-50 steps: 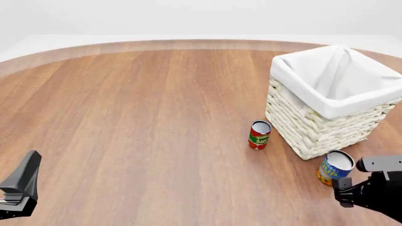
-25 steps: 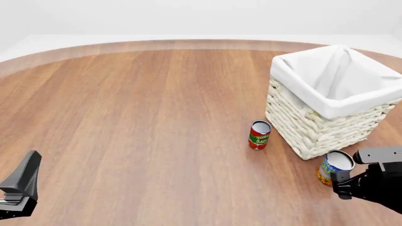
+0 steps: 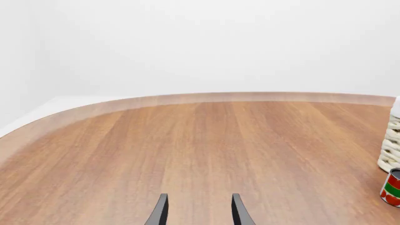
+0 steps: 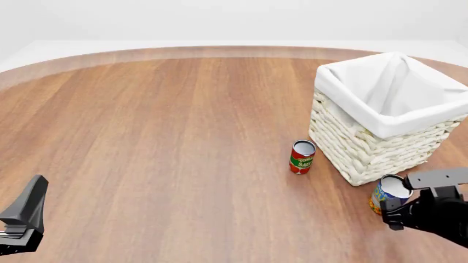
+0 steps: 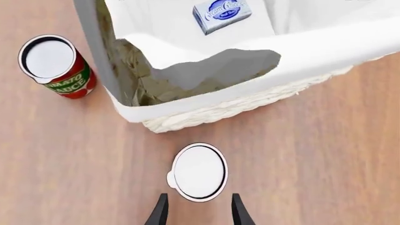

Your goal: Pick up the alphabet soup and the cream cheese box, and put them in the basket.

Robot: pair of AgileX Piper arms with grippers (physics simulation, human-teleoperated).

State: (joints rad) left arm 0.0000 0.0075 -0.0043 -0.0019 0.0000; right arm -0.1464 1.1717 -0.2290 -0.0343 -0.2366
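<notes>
1. Since the earlier front frames, the right gripper (image 4: pixel 398 211) has crept up and to the left at the lower right of the frame and now partly covers the alphabet soup (image 4: pixel 382 195); nothing else has shifted.
2. From the right wrist camera, the right gripper (image 5: pixel 196 211) looks straight down on the alphabet soup (image 5: pixel 198 172). Its two dark fingers stand apart with nothing between them, their tips at the bottom edge on either side of the can's near rim.
3. Low in the same frame, the can stands upright just beside the basket (image 5: pixel 250 105). The cream cheese box (image 5: pixel 222 13) already lies inside on the white lining, at the top centre.
4. Likely risk: the gap looks only slightly wider than the can, so an off-centre descent could push or tip it.
5. Another risk: a finger could catch the nearby wicker wall.
6. A tomato sauce can (image 5: pixel 55 65) stands at the upper left of this frame and should stay untouched.
7. The left gripper (image 3: pixel 198 213) is parked at the bottom of its own frame, fingers apart and empty.
8. Hidden: the soup's label is unseen from above, and the finger bases are cut off in both wrist frames.
</notes>
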